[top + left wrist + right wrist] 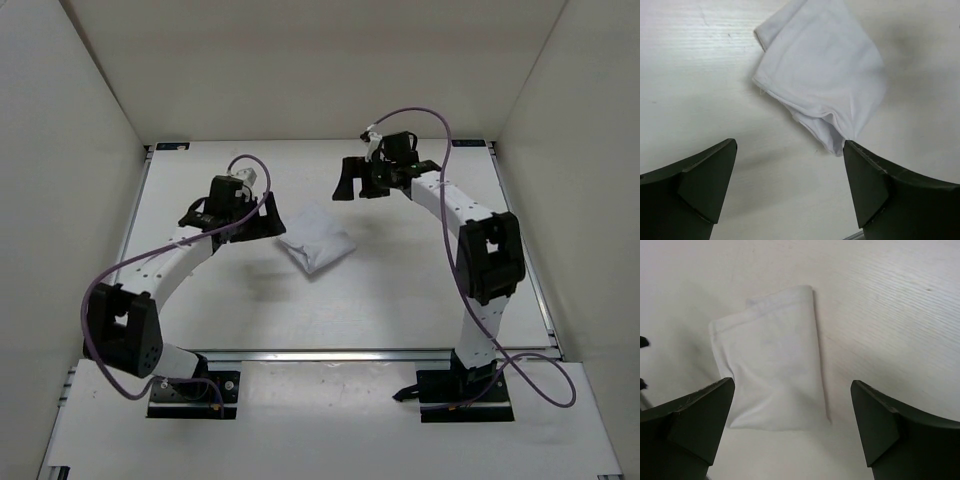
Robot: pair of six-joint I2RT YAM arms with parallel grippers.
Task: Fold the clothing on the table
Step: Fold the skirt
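- The clothing (pixel 315 240) lies on the table (pixel 400 300), about in the middle between the two arms. It is a small white packet, folded in several layers (the edges of the layers show at one end in the left wrist view).
- The left gripper (pixel 789 145) is just beside the clothing, on its left side. Its two fingers are spread wide and nothing is between them, only the bare table. One corner of the cloth comes very close to the right finger. I cannot say surely whether it touches, because the finger hides that spot.
- The right gripper (pixel 792 384) is on the far right side of the clothing and apart from it in the top view. Its fingers also stand wide apart and they hold nothing. In its wrist view the folded cloth is seen between the two fingers, lying flat on the table, with a stitched hem along its upper edge.
- A purple cable (pixel 420 112) makes a loop above the right arm, and the left arm has one like it.
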